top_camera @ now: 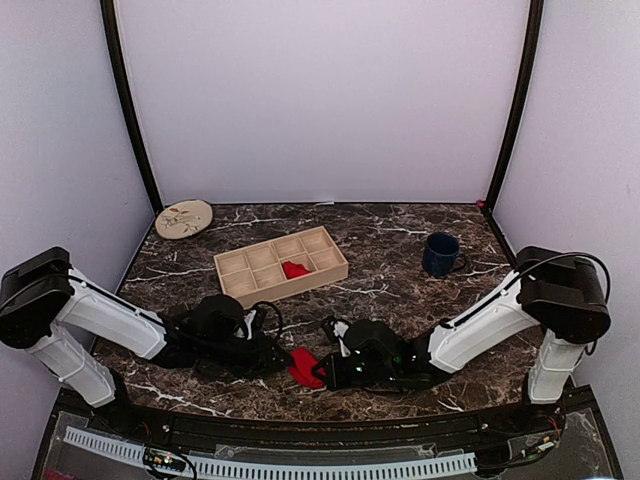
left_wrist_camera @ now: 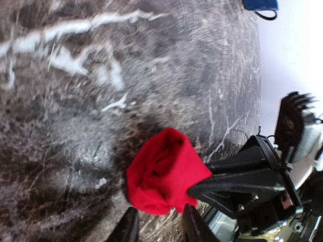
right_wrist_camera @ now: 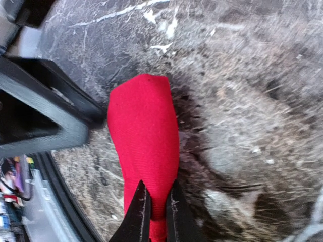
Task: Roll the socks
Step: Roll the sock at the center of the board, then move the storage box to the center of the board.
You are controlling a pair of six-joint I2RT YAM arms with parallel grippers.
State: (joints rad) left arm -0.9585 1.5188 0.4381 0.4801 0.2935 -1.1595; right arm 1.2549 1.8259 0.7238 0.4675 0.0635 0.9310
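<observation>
My right gripper (right_wrist_camera: 157,189) was pinched tight on the narrow end of the red sock (right_wrist_camera: 144,126), which lay bunched on the dark marble table (top_camera: 400,290) near its front edge, between my two arms. My left gripper (left_wrist_camera: 160,214) had its fingers parted just at the rolled end of that sock, gripping nothing that I could see. A second red sock (top_camera: 295,269) sat in a front-row compartment of the wooden tray (top_camera: 240,265) farther back.
</observation>
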